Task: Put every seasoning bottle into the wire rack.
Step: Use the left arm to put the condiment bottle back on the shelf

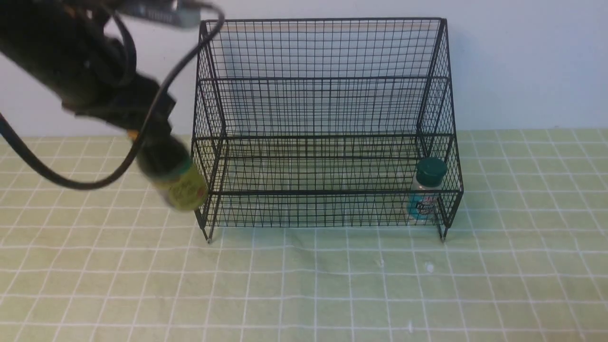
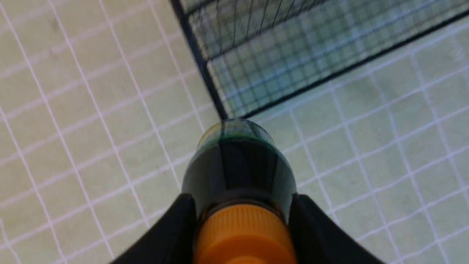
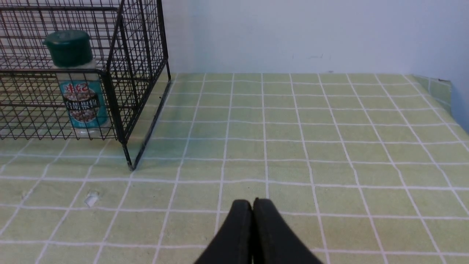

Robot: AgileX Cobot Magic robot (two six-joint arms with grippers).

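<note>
- While the left tool (image 2: 240,205) is clamped on the dark-sauce bottle (image 1: 178,183), that bottle hangs tilted just outside the left front corner of the wire rack (image 1: 323,78), base pointing down and toward the rack.
- Seen from the left wrist, the two black fingers (image 2: 172,227) press on either side of the bottle's neck, just below the orange cap (image 2: 243,234); the dark body runs away from the camera toward the rack's corner.
- Motion blur in the front view smears the bottle's yellow label and the arm above it, so whether the base touches the rack's wire cannot be told.
- Inside the rack, the shaker (image 1: 424,190) stands upright on the lower front tier, tucked into the right-hand end, its dark green lid rising above the front rail.
- Off to the right of the rack, the right tool (image 3: 253,216) has its tips pressed together with nothing between them, low over the green checked tabletop (image 1: 332,285).
- Both tiers of the rack hold nothing but the shaker.
</note>
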